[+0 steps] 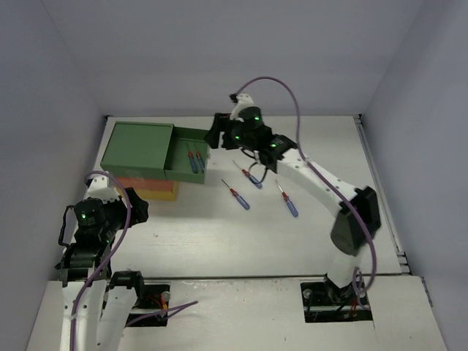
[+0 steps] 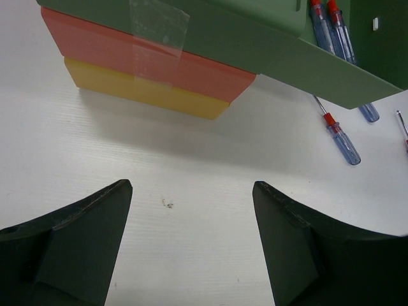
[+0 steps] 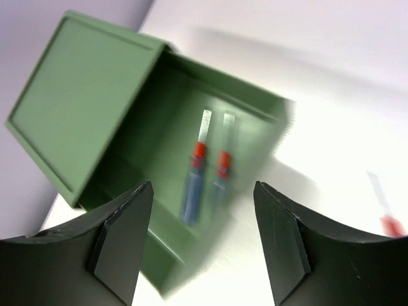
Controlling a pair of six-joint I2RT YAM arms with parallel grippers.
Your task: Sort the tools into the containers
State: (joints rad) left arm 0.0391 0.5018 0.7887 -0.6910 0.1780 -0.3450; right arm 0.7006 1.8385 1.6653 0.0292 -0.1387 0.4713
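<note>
Left gripper [image 2: 191,191]: jaws spread wide, nothing between them and nothing touched. Bare table [image 2: 191,153] lies beneath.
Left gripper position: in the top view, near the 6 o'clock side of the cabinet [image 1: 137,150].
Right gripper [image 3: 203,188]: jaws parted and empty, no contact. The wrist view is blurred.
Right gripper position: in the top view, over the 1 o'clock corner of the green drawer [image 1: 191,133].
Green drawer: top tier of the cabinet, pulled out toward 3 o'clock and open.
Stored screwdrivers [image 1: 193,161]: two, with blue handles and red collars. They lie side by side on the drawer floor, shafts toward 12 o'clock.
Loose screwdriver A [image 1: 239,197]: on the table at 5 o'clock of the green drawer.
Loose screwdriver B [image 1: 252,178]: on the table at 3 o'clock of the green drawer, near A.
Loose screwdriver C [image 1: 289,201]: on the table at 4 o'clock of the green drawer, farthest out.
Lower tiers: orange-red drawer [image 2: 127,54] in the middle, yellow drawer [image 2: 140,89] at the bottom, both pushed in.
Markings: a clear tape strip [image 2: 159,32] crosses the green and orange-red faces.
</note>
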